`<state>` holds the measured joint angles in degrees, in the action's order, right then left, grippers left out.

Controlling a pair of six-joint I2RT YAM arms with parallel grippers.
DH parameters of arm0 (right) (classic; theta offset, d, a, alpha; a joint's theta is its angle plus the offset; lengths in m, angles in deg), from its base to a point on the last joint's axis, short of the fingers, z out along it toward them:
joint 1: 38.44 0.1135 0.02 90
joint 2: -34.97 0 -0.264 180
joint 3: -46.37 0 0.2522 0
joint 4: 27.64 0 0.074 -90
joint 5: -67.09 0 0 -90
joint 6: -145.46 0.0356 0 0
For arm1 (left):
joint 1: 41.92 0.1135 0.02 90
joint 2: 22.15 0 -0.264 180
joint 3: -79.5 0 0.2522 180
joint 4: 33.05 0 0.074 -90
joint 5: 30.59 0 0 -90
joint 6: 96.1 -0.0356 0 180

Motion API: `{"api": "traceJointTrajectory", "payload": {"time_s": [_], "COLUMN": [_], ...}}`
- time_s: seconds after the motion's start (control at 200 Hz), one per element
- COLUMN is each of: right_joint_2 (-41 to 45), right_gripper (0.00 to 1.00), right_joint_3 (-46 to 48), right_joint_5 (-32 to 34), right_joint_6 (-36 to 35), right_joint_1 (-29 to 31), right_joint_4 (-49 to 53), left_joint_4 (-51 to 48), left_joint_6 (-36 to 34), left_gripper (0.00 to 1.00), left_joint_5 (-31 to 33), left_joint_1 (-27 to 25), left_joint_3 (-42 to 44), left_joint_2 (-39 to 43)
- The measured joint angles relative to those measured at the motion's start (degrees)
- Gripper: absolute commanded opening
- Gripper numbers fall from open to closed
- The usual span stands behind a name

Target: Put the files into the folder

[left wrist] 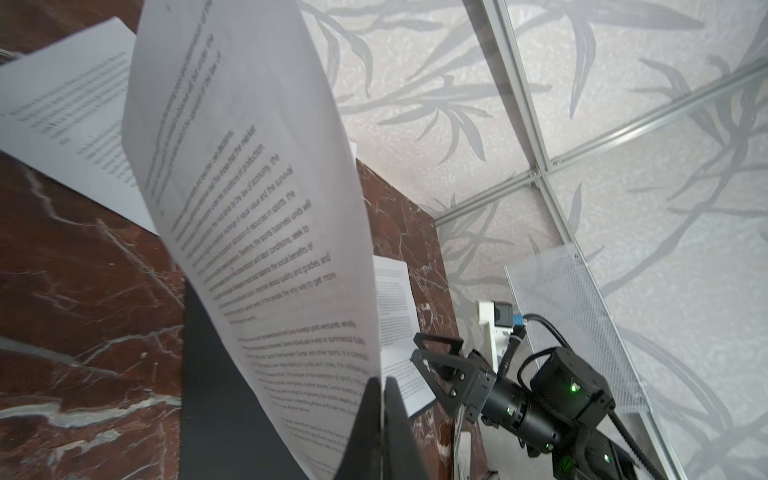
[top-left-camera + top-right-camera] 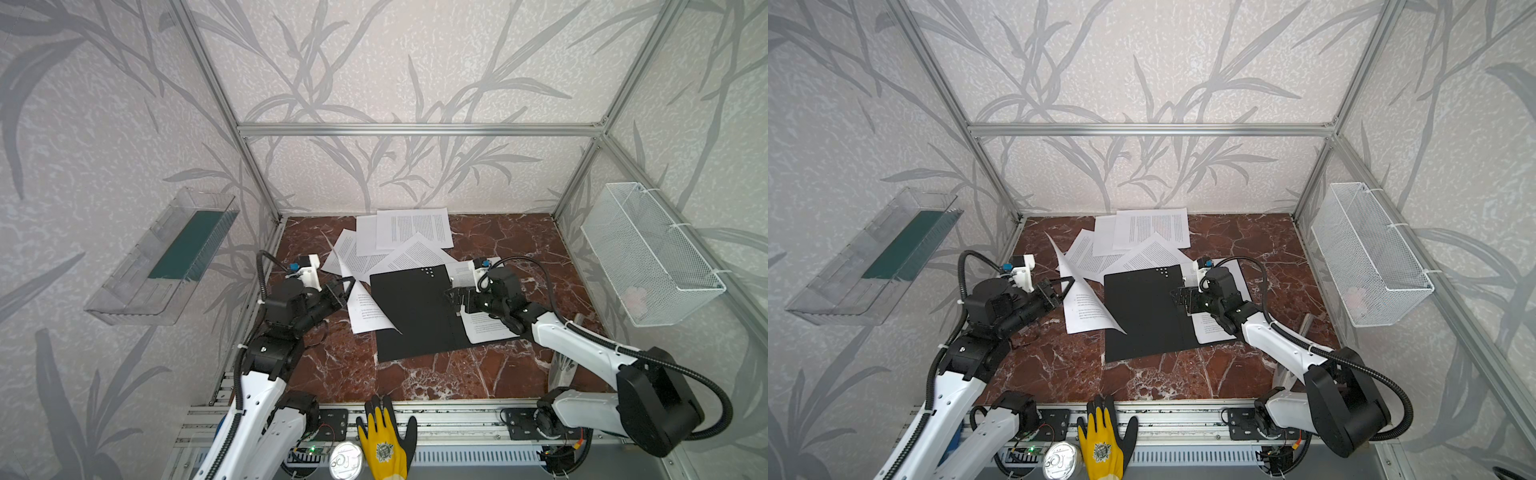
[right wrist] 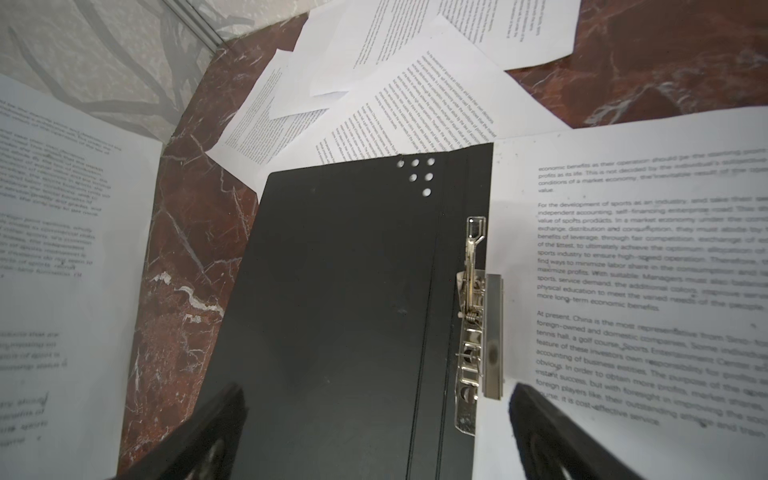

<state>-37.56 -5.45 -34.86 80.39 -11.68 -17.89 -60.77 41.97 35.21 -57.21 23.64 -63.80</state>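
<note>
The black folder (image 2: 415, 316) lies open in the middle of the marble table (image 2: 415, 374), with loose files (image 2: 413, 232) strewn behind it. The left gripper (image 2: 349, 286), reaching in high, is clamped on one curling sheet (image 2: 365, 311) that stands up beside the folder. The right gripper (image 2: 454, 297) hangs spread wide over the folder's metal clip (image 3: 473, 324).

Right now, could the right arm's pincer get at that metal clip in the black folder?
Probably yes: the right pincer hangs open close over the metal clip, with nothing between them.
</note>
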Motion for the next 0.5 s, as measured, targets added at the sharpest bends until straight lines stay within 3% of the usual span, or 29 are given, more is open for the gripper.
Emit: {"api": "traceJointTrajectory", "payload": {"time_s": [0.09, 0.275, 0.5], "right_joint_2": [2.7, 5.6, 9.8], "right_gripper": [0.99, 0.99, 0.99], "right_joint_3": [0.0, 1.0, 4.1], "right_joint_5": [0.6, 2.4, 5.7], "right_joint_6": [1.2, 4.2, 6.8], "right_joint_1": [-1.5, -6.6, -9.2], "right_joint_4": [1.4, 3.3, 5.8], "left_joint_4": [0.2, 1.5, 3.2], "left_joint_6": [-1.1, -3.6, -6.1], "left_gripper": [0.00, 0.00, 0.00], "left_joint_5": [4.3, 13.0, 17.0], "left_joint_1": [-9.7, -29.4, -42.7], "left_joint_3": [-2.9, -12.9, -26.7], "left_joint_2": [-4.9, -22.7, -37.9]}}
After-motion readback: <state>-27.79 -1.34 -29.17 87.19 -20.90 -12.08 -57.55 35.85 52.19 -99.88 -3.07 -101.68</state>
